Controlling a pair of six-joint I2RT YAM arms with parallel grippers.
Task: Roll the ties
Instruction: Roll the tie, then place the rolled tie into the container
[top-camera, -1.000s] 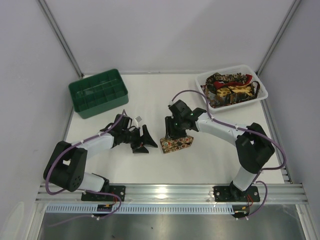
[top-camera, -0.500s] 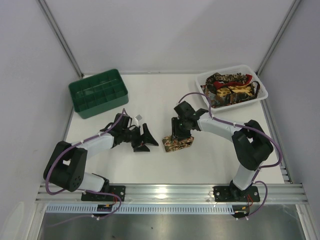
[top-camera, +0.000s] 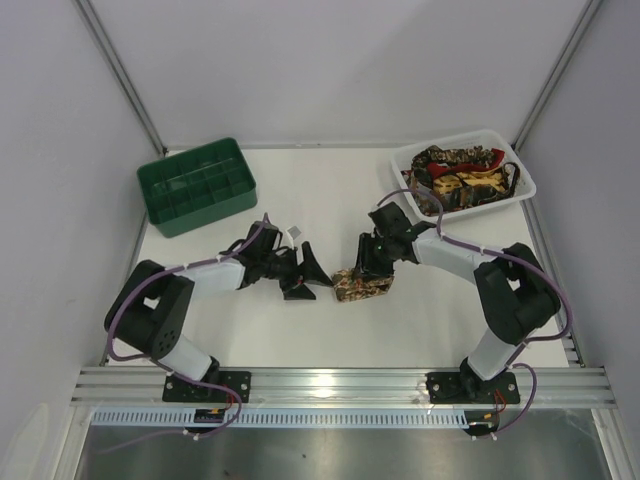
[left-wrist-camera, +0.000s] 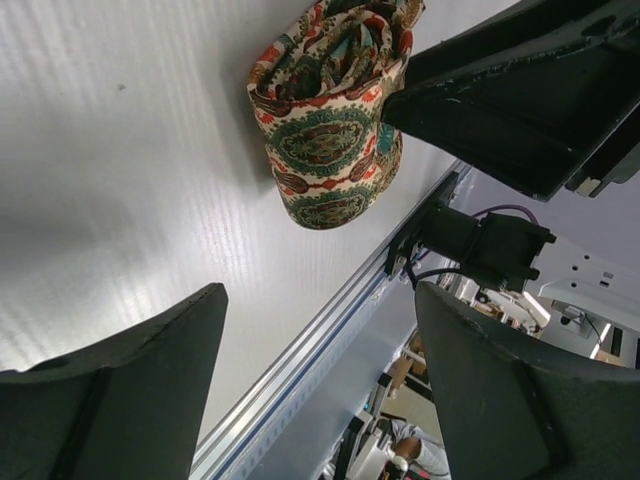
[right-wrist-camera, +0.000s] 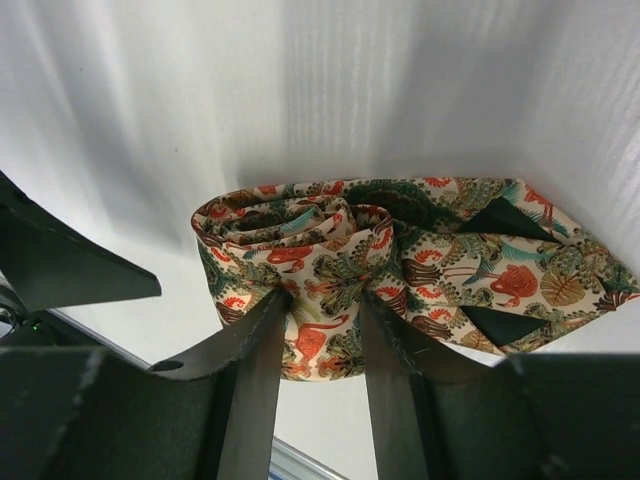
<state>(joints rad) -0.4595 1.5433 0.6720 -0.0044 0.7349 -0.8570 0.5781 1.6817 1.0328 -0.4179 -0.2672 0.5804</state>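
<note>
Right gripper (right-wrist-camera: 325, 300): not yet gripping the tie (right-wrist-camera: 430, 255), fingers partly open, closing over its rolled end from above.
Tie: lying mid-table (top-camera: 300, 330), long axis running left-right, rolled end facing left.
Left gripper (top-camera: 312, 277): standing wide open, holding nothing, facing the roll from just beside it.
Nearer arm: right, touching.
Surroundings: crate (top-camera: 200, 215) and tray (top-camera: 482, 203) of ties (top-camera: 460, 175) sitting well apart, obstructing nothing.

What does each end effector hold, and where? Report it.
Right end effector holds nothing yet, closing on the tie at its rolled end; left end effector holds nothing.
</note>
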